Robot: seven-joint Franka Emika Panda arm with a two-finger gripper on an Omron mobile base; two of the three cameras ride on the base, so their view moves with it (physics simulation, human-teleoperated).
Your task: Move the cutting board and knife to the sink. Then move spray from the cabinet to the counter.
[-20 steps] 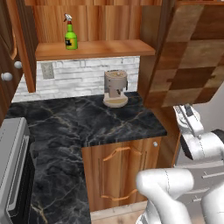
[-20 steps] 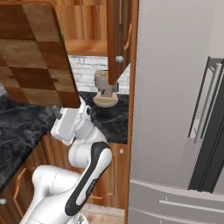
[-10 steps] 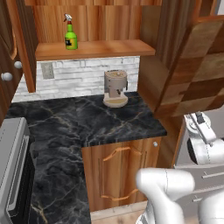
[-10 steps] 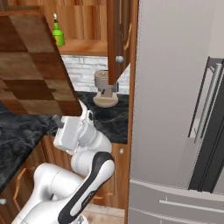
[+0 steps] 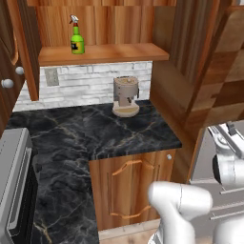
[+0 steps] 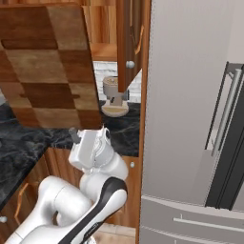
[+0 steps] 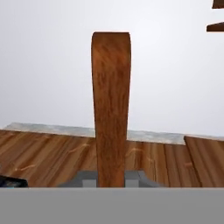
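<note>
The checkered wooden cutting board (image 6: 47,66) stands upright in the air, held by its lower edge in my gripper (image 6: 88,130), which is shut on it. In the left base view the cutting board (image 5: 220,71) rises at the right edge above the gripper (image 5: 223,131). The hand view shows the cutting board (image 7: 111,109) edge-on between the fingertips (image 7: 87,177). The green spray (image 5: 76,37) stands on the open cabinet's shelf (image 5: 102,53), far left of the gripper. Below lies the black marble counter (image 5: 95,128). The knife and the sink are out of view.
A coffee machine (image 5: 126,96) stands at the back of the counter, below the shelf. A microwave stands on the counter on the left. A tall grey fridge (image 6: 190,119) stands close on the right, beside an open cabinet door (image 6: 125,43).
The arm has swung to the right with the cutting board, which has turned from tilted to upright. Counter, coffee machine and spray have stayed put.
</note>
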